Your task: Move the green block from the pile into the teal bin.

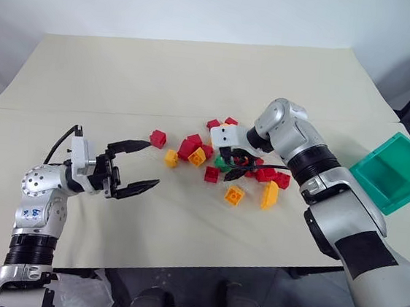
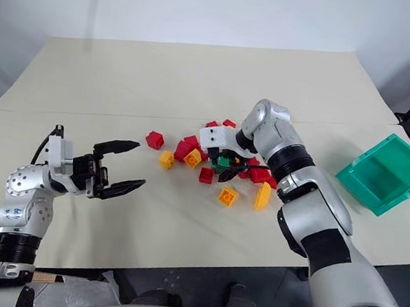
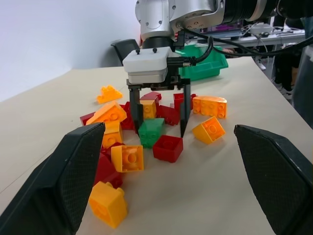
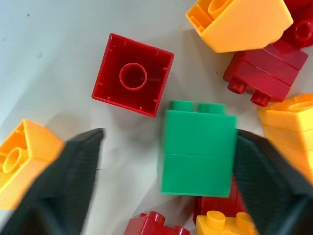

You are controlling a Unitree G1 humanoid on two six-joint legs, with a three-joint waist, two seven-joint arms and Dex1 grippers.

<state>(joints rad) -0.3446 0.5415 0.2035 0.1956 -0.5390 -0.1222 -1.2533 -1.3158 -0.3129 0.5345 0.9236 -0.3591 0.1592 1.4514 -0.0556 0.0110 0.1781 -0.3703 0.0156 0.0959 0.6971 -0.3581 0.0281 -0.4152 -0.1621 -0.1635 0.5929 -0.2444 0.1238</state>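
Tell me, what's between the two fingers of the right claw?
The green block, lying on its side among the pile. The right wrist view shows it; one finger hasn't touched it.

The teal bin (image 1: 397, 174) is cut off by the picture's edge at its outer corner, and in the left wrist view much of it shows behind the right claw (image 3: 159, 120). Beside the green block (image 4: 198, 152), both claw fingers (image 4: 63, 181) blur and run off the edge, as do the neighbouring bricks.
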